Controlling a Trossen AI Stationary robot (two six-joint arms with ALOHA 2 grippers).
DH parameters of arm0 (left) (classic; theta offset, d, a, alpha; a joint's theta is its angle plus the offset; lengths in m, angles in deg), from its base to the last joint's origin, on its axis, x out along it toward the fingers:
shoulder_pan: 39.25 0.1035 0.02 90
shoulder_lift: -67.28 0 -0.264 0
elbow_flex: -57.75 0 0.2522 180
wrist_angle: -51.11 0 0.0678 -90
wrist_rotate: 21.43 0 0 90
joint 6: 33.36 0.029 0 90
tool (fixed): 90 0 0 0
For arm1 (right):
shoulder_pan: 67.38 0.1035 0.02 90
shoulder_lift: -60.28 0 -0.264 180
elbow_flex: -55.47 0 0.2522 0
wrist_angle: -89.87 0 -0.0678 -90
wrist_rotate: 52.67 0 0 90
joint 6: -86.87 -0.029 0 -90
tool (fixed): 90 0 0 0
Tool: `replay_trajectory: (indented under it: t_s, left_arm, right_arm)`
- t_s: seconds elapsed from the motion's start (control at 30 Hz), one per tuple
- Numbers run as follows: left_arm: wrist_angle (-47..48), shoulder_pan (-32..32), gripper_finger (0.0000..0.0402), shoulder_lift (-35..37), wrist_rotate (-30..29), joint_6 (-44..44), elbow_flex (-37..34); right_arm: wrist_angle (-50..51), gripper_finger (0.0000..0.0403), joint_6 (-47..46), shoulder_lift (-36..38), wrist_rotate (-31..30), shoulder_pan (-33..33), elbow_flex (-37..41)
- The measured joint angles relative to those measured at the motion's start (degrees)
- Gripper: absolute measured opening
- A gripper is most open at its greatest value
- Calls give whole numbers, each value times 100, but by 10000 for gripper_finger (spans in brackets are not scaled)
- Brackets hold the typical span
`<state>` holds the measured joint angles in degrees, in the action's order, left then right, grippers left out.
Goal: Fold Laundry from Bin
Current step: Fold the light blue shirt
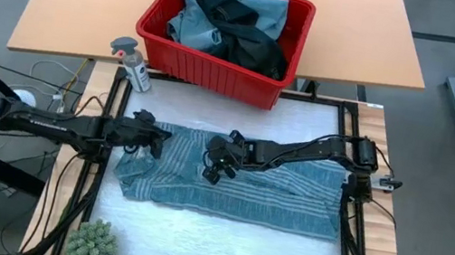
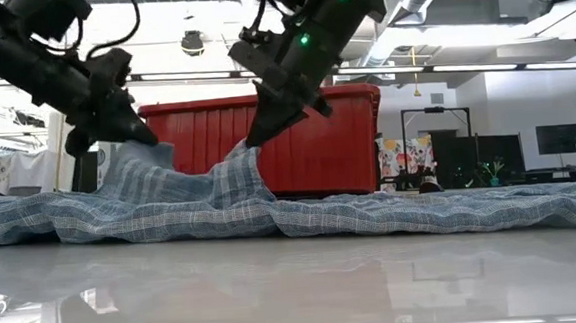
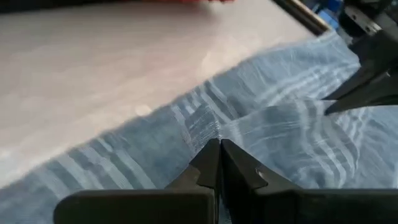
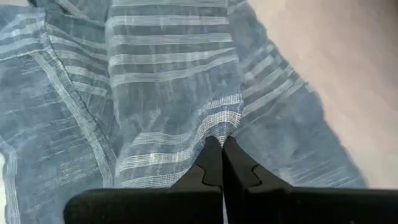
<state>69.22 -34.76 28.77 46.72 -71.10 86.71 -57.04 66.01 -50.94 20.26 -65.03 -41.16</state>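
A grey-blue garment with pale stripes lies spread across the white table top. My left gripper is shut on it near its left end, and my right gripper is shut on it near its middle. In the low view each gripper, left and right, has a small peak of cloth drawn up under it. The red bin stands at the table's far edge. More laundry, light blue and black, is heaped inside it. My left gripper pinches a raised fold of the striped cloth between its two fingers, slanting down from the table's left. The fold stands up in a peak; the cloth around it lies on the table. One layer or several, I cannot tell. My right gripper pinches a ridge of the striped cloth between its two fingers, slanting down from the table's right. The cloth rises to the fingertips in a narrow peak, and the garment's right part lies flat on the table.
A grey bottle-like object with a red part lies left of the bin. A green spiky ball sits at the near left corner. Black frame rails run along both table sides. Bare table top lies in front of the garment.
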Motion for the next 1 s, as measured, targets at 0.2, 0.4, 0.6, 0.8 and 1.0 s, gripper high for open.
replay_trajectory:
  t_s: [0.2, 0.4, 0.6, 0.8, 1.0]
  left_arm:
    - [231, -200, 0, 396, -133, 432, 7]
    - [387, -732, 0, 450, -444, 512, 4]
    - [414, -1349, 0, 484, -732, 442, 4]
    - [650, -2010, 0, 477, -1258, 102, 4]
    - [696, -2504, 0, 477, -1383, -49, 4]
  right_arm:
    - [-33, 16, 550, 197, -111, -11, -9]
    - [-51, 16, 1491, 344, -107, 218, -9]
    - [10, 16, 1794, 438, 265, 473, -10]
    - [-259, 16, 1908, 380, 577, 648, -9]
    - [-347, 16, 2217, 376, 1252, 719, -9]
